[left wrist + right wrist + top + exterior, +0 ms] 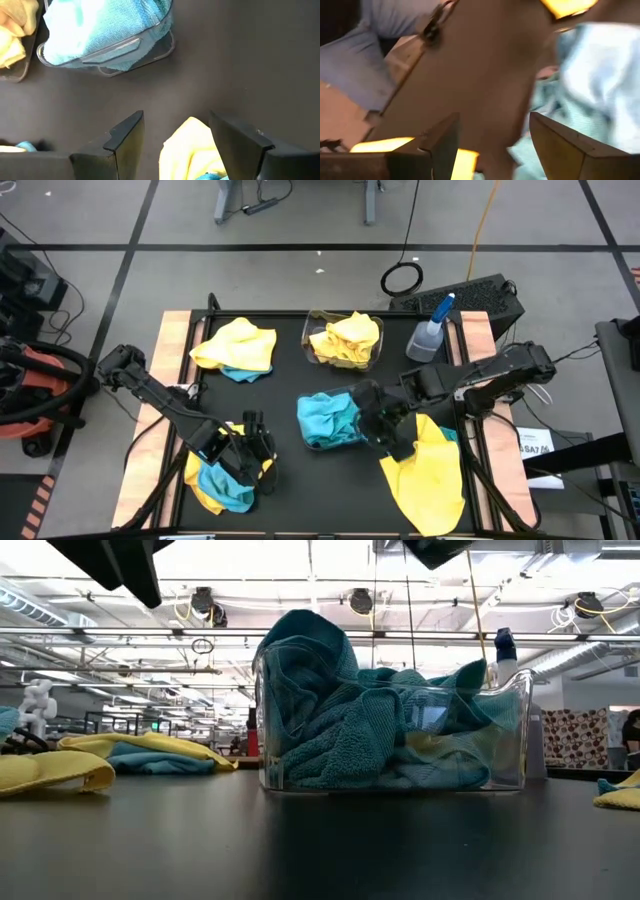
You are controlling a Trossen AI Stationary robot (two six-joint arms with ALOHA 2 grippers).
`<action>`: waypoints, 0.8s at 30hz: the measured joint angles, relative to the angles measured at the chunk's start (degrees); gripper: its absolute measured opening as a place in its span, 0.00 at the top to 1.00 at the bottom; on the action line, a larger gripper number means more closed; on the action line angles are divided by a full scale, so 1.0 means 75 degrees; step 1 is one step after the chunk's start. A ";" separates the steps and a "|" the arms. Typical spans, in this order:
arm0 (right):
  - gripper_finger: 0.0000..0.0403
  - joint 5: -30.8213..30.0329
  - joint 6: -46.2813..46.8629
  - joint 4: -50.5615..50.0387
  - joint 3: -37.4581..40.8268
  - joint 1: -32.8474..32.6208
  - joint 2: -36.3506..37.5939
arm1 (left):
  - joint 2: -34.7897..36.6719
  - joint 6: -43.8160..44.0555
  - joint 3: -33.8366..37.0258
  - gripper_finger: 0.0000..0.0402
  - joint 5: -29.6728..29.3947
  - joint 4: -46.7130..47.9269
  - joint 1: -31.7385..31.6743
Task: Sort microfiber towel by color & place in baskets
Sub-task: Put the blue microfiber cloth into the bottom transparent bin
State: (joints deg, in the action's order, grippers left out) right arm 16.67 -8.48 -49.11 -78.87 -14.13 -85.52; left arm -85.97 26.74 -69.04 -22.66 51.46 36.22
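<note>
- Turquoise towels (327, 419) fill the clear basket (345, 440) at the middle of the table; in the low view this basket (505, 740) stands full, with cloth rising over its rim.
- Yellow towels (345, 338) lie in the second clear basket (312, 330), at the far side of the table, just left of the spray bottle (432, 332) with the blue nozzle.
- At the far left lies a loose heap, a yellow towel (237, 344) over a turquoise one (240, 373).
- At the near left lies a mixed yellow and turquoise pile (215, 483). The left gripper (252, 455) is over it with its fingers spread apart; the left wrist view shows a yellow cloth (192, 150) between the fingers (125, 137), not pinched.
- At the near right lies a big yellow towel (427, 478). The right gripper (385, 423) is between it and the turquoise basket, released, fingers (442, 137) wide and holding nothing.
- A white paper (532, 445) with print lies right of the table; the writing is too small to read.
</note>
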 joint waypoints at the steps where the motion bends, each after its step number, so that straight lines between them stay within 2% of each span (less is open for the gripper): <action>1: 0.43 0.0003 0.0105 -0.0086 0.0000 -0.0133 0.0000 | 0.0000 0.0070 0.0000 0.43 0.0017 0.0002 0.0026; 12: 0.48 -0.0054 0.1290 -0.0558 0.0000 -0.1392 0.0000 | -0.0003 0.0792 0.0000 0.43 0.0195 0.0003 0.0090; 17: 0.48 -0.0662 0.1527 -0.0559 0.0000 -0.1864 0.0000 | -0.0046 0.0805 0.0000 0.43 0.0202 -0.0017 0.0094; 24: 0.48 -0.0894 0.1996 -0.0567 0.0000 -0.2318 0.0000 | -0.0155 0.0763 0.0000 0.43 0.0197 -0.0355 0.0092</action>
State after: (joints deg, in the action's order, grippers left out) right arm 9.96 6.49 -53.36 -78.87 -31.52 -85.52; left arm -87.14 32.46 -69.04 -21.18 48.80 36.91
